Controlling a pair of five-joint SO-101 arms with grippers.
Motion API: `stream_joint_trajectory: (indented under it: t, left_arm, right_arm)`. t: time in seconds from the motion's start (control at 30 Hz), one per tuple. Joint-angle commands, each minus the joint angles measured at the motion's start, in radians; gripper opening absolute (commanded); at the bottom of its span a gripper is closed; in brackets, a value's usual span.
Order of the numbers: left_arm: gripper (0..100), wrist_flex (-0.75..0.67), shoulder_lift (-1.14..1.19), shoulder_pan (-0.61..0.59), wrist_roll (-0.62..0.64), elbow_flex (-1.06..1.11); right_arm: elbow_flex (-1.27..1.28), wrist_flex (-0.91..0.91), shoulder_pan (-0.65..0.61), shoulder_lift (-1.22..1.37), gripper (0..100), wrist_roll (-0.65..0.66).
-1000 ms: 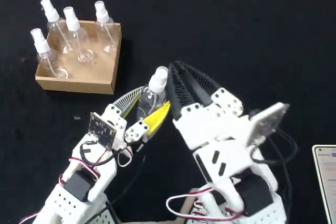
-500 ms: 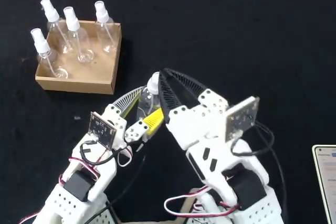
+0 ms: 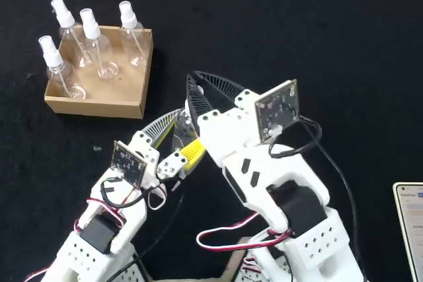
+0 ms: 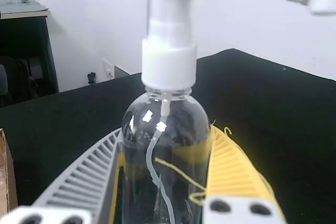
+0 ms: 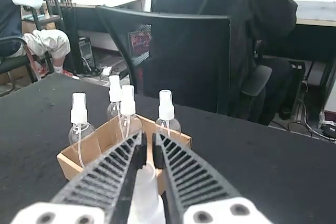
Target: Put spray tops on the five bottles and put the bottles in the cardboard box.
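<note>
— We see the bottle [image 4: 157, 129] as clear, glossy plastic, and its spray top [image 4: 169, 61] as smooth white plastic.

— We agree. The left gripper [image 3: 177, 138] is ribbed plastic and the right gripper [image 5: 147, 140] is ribbed matt black plastic. The cardboard box [image 3: 99, 102] looks matt, and the table [image 3: 310, 37] is covered in matt black cloth.

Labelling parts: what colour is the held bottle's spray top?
White spray top; best in left wrist view.

Office (desk [image 5: 315, 12], black chair [image 5: 178, 51])

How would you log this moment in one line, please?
left gripper holds bottle | right gripper shut and empty | box: four bottles
</note>
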Motion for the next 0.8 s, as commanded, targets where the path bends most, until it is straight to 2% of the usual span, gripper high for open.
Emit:
stream_joint_trajectory:
  t: [0.0, 0.17, 0.47, 0.57, 0.77]
  left_arm:
    - [11, 0.002, -0.011, -0.004, 0.011, 0.022]
    - [11, 0.002, -0.011, -0.005, 0.009, 0.022]
    - [11, 0.003, -0.011, -0.005, 0.008, 0.022]
    - [11, 0.003, -0.011, -0.012, 0.006, 0.022]
    - [11, -0.005, -0.014, -0.143, 0.011, 0.022]
  right_arm:
    - [-0.053, -0.014, 0.006, -0.008, 1.2, 0.009]
    - [-0.048, 0.061, 0.078, -0.065, 1.5, 0.002]
    - [-0.099, 0.071, 0.089, -0.206, 1.5, 0.006]
    - [-0.09, 0.072, 0.152, -0.246, 1.5, 0.006]
    - [0.11, 0.063, 0.227, -0.249, 1.5, 0.0]
